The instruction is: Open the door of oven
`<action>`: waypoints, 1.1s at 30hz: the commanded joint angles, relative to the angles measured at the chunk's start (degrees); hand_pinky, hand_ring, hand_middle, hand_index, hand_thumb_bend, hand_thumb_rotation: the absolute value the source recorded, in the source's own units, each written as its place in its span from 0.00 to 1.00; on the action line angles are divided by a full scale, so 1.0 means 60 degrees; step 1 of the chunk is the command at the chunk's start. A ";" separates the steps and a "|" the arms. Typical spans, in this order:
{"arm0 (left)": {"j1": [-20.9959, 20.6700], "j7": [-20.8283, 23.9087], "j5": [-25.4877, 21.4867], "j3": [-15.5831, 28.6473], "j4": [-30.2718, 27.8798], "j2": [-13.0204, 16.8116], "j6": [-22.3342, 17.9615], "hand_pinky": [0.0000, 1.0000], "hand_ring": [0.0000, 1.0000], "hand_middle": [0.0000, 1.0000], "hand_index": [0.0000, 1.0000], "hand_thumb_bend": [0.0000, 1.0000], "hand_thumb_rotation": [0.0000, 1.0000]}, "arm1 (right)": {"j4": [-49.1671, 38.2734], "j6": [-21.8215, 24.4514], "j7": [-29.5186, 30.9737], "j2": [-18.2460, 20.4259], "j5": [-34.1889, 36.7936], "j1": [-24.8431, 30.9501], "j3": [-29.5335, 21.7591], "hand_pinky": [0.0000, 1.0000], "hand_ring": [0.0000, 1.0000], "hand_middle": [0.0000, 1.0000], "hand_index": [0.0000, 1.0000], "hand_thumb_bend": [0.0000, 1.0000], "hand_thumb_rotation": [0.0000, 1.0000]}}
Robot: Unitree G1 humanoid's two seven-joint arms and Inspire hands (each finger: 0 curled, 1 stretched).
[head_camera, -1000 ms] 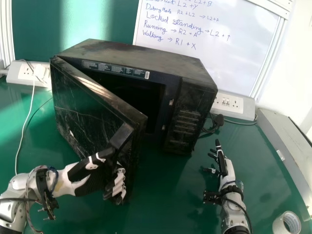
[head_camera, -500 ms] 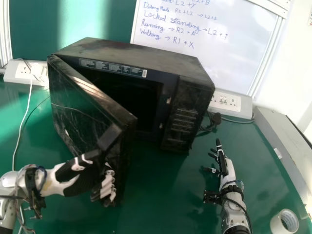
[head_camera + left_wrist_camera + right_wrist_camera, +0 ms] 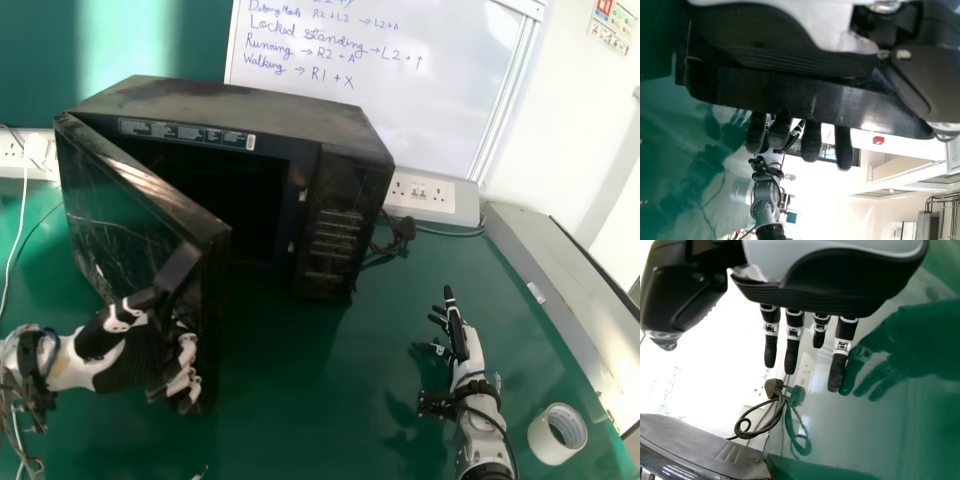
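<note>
The black oven [image 3: 345,225] stands on the table with its door [image 3: 130,225] swung partway out from the left side, its dark inside showing. My left hand [image 3: 128,352] is at the door's free edge, low in front. In the left wrist view, the door edge [image 3: 790,97] lies between the palm and the curled fingers of my left hand [image 3: 811,141]. To the right of the oven, apart from it, my right hand [image 3: 463,345] is held over the table with straight fingers. Nothing is in my right hand [image 3: 835,282] in the right wrist view.
A tape roll [image 3: 557,435] lies to the right of my right hand. Along the table's right side runs a long grey box [image 3: 550,275]. Behind the oven are a socket strip [image 3: 433,200], a plug with a coiled cable [image 3: 400,232] and a whiteboard [image 3: 370,100].
The head view has shifted, so the oven appears farther left. My left hand has moved left with the door, which stands somewhat wider from the oven. My right hand looks unchanged.
</note>
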 commanded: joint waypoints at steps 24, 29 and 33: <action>-0.0027 0.2562 -0.2954 0.5071 -0.0139 0.0821 -0.0818 0.00 0.00 0.06 0.17 0.83 0.55 | 0.0252 0.0288 -0.0024 -0.0174 -0.0099 0.0126 -0.0005 0.53 0.67 0.80 0.81 0.93 0.96; 0.0037 0.2427 -0.3140 0.5490 0.0200 0.1087 -0.0963 0.00 0.00 0.04 0.12 0.91 0.57 | 0.0254 0.0296 -0.0068 -0.0170 -0.0092 0.0128 -0.0017 0.54 0.67 0.80 0.81 0.94 0.95; -0.0078 0.2529 -0.3142 0.5825 0.0609 0.1140 -0.1497 0.00 0.00 0.05 0.10 0.89 0.62 | 0.0251 0.0263 -0.0095 -0.0151 -0.0099 0.0138 -0.0011 0.54 0.67 0.80 0.80 0.92 0.96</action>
